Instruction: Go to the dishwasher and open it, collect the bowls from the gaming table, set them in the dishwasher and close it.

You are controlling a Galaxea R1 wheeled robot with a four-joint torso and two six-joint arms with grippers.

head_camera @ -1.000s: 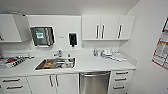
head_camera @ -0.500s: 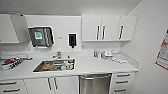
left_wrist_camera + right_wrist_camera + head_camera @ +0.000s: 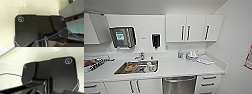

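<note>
The dishwasher (image 3: 179, 86) stands under the white counter (image 3: 184, 68), just right of the sink. Its brushed steel front is closed, and a long bar handle (image 3: 179, 79) runs across the top. The bowls and the gaming table are out of view. In the left wrist view the robot's dark plate (image 3: 36, 30) hangs over a pale floor. The right wrist view has the same kind of plate (image 3: 55, 74) above a light floor.
A steel sink (image 3: 137, 67) holds several dishes, one of them orange. White drawers (image 3: 208, 83) flank the dishwasher on the right, cabinet doors (image 3: 134, 86) on the left. Cups and small items (image 3: 192, 55) sit on the counter's far right. A wall (image 3: 236, 55) closes the right side.
The whole picture has shifted: the counter and dishwasher sit a little lower and larger, so the camera has come closer. Nothing in the kitchen has moved.
</note>
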